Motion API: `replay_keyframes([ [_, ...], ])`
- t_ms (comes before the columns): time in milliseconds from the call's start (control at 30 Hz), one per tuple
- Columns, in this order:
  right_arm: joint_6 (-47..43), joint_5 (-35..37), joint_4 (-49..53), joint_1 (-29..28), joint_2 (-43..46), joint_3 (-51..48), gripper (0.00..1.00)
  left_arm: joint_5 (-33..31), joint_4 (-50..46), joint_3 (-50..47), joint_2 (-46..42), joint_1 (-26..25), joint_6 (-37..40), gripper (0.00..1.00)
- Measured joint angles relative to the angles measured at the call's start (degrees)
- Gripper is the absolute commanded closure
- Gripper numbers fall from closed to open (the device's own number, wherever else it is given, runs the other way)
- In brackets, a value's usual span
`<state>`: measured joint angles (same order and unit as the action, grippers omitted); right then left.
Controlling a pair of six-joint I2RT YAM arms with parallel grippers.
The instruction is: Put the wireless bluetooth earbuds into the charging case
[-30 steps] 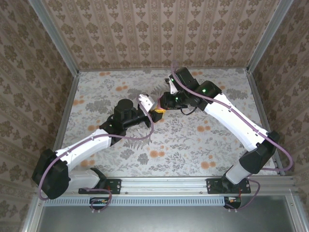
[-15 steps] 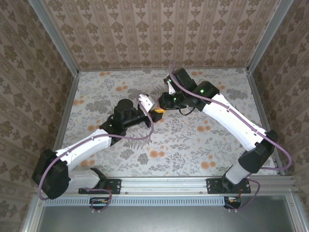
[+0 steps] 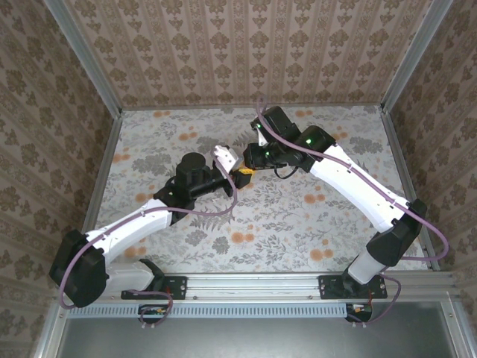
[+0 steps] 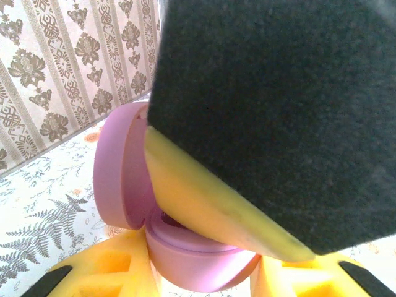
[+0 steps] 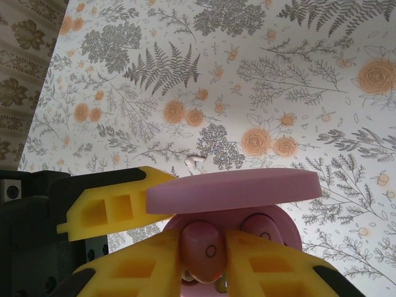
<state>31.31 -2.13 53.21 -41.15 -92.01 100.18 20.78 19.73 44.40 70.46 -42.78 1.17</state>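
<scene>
We see table [image 3: 283, 216] w/ floral cover: grey ferns, orange blooms on white ground. Metal rail [image 3: 253, 282] runs along near edge. In right wrist view we spot tiny white bit [image 5: 195, 159] lying on cover btwn prints; can't tell what it is.

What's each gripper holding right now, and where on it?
Left gripper clamps the charging case by its base, lid hinged open. Right gripper pinches an earbud by its sides between the fingertips.
</scene>
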Motion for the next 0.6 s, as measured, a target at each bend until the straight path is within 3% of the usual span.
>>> replay_keyframes([
  [600, 0.02, -1.51, 0.15, 0.04, 0.0, 0.17, 0.68, 0.0, 0.0, 0.0, 0.0, 0.0, 0.0, 0.66],
])
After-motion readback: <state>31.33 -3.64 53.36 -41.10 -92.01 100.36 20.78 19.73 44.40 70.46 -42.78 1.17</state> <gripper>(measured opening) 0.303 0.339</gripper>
